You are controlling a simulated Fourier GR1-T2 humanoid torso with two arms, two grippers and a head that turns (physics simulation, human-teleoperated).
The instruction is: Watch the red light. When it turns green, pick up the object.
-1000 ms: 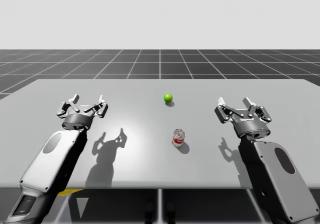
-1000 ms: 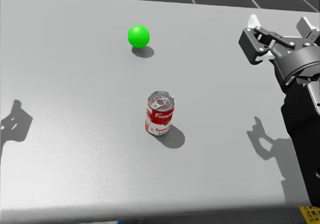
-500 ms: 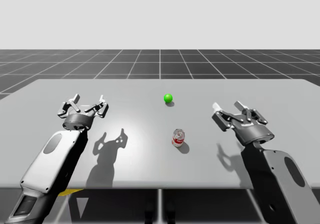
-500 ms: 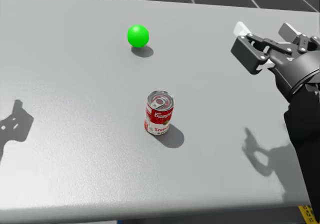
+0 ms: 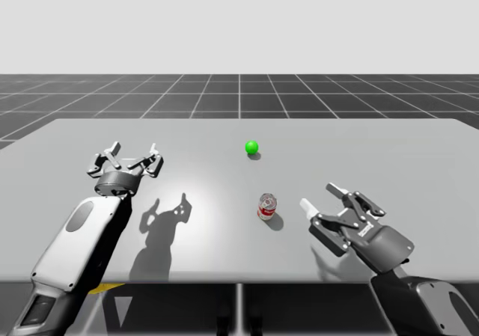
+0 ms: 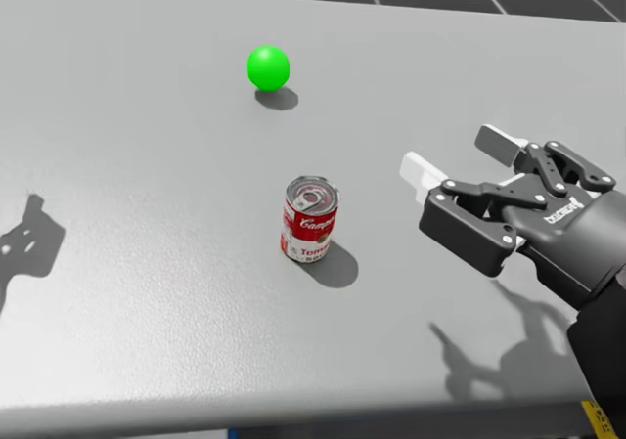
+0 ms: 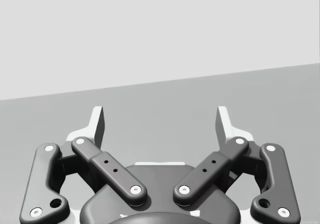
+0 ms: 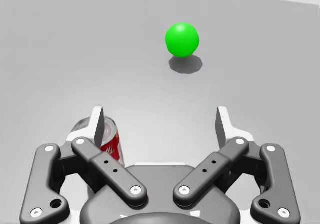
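A red and white can (image 5: 267,206) (image 6: 310,220) stands upright near the middle of the grey table (image 5: 224,246). Behind it sits the signal light, a green ball (image 5: 251,147) (image 6: 268,67) (image 8: 182,39). My right gripper (image 5: 325,202) (image 6: 460,158) (image 8: 160,121) is open, a little to the right of the can, and nothing is between its fingers. In the right wrist view the can (image 8: 111,140) is partly hidden behind one finger, outside the gap. My left gripper (image 5: 132,153) (image 7: 160,121) is open and empty over the left part of the table.
The table's front edge (image 6: 293,410) runs some way below the can. Dark tiled floor (image 5: 239,93) lies beyond the far edge. Shadows of both arms fall on the tabletop.
My right arm has swung down and inward, bringing its open gripper from the right side of the table to just right of the can. The left arm, can and green ball have stayed put.
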